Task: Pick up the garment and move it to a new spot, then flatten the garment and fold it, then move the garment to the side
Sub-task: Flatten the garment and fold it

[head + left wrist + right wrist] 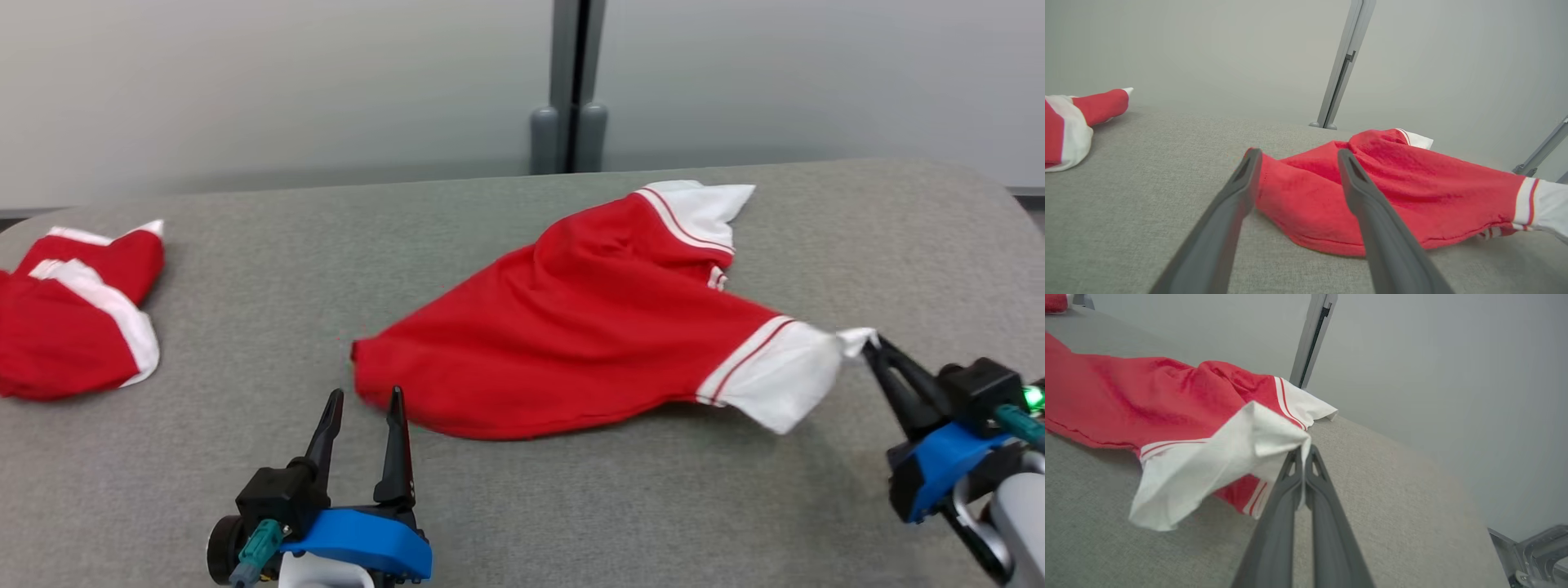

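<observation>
my right gripper has its two dark fingers pinched together on the very tip of the white sleeve cuff of the crumpled red short-sleeved shirt with white striped cuffs. that bite looks thin to me. if i lift or drag fast, the cloth could slide out.

my left gripper stands wide and holds nothing, close by the shirt's red hem corner. i cannot tell if it touches. if i pull right before it closes, the hem could drift off and the shirt would bunch.

the shirt lies midway across the grey fabric-covered table, well apart from a second red and white garment at the far left, so snagging that seems unlikely.
</observation>
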